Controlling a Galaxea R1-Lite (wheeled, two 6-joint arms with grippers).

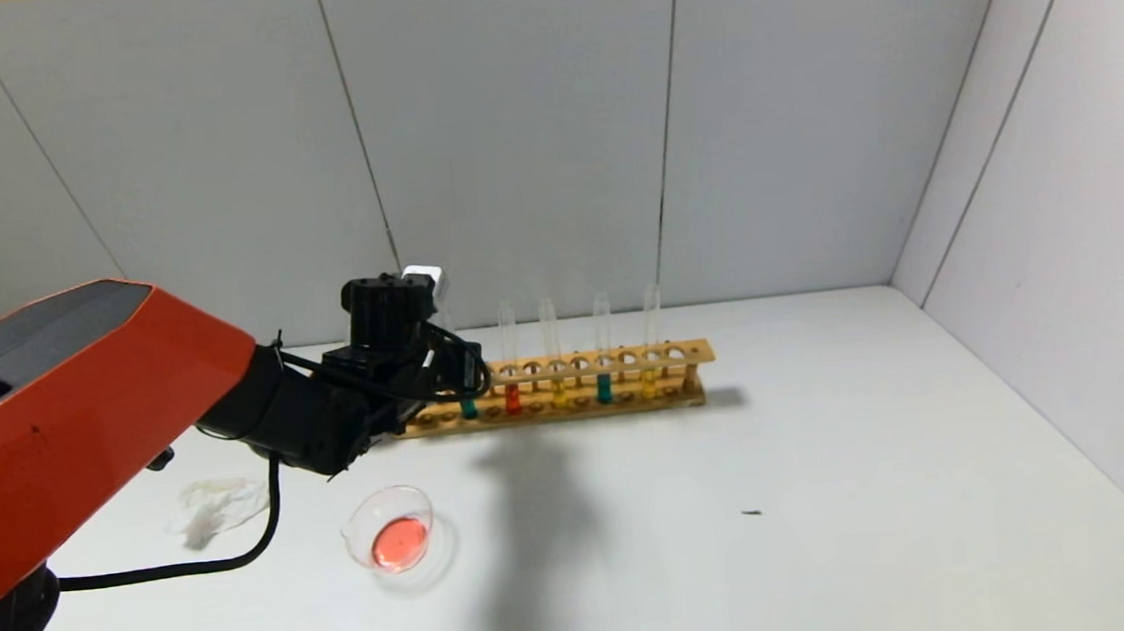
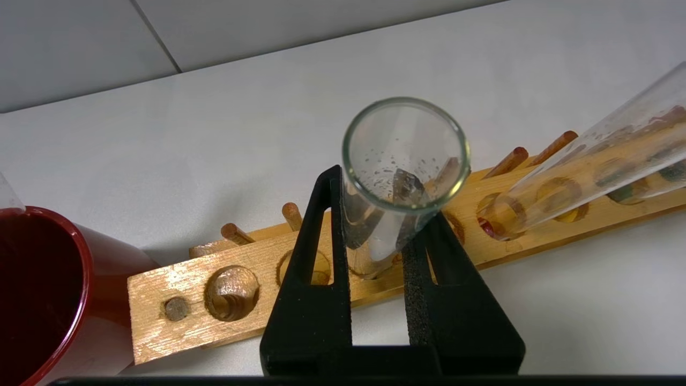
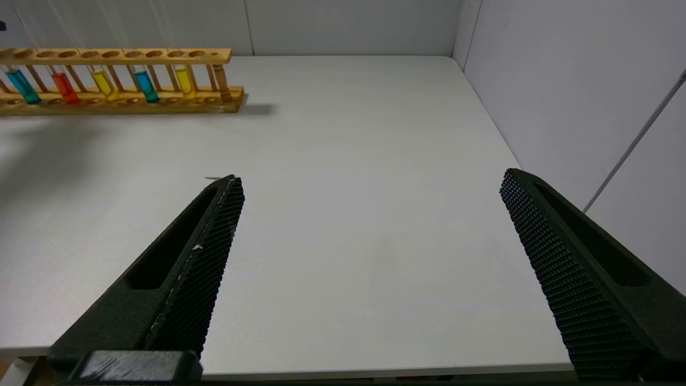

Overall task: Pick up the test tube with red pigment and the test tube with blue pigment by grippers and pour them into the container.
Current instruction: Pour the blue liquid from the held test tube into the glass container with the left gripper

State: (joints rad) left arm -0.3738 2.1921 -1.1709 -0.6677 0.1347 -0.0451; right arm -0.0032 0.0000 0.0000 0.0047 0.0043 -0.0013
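Red already poured, blue tube now gripped at the rack.

The container (image 1: 394, 537), lower left of centre in the head view, already holds pinkish-red liquid. The left gripper (image 2: 383, 236) is closed on the test tube with blue pigment (image 2: 399, 177), not yet lifted from the wooden rack (image 1: 568, 387) at mid-frame; pouring it remains. The right gripper (image 3: 370, 236) idles wide open, empty, over the bare white table (image 1: 837, 494). Grey panelled walls (image 1: 507, 129) enclose it; a crumpled tissue (image 1: 216, 508) lies at left.
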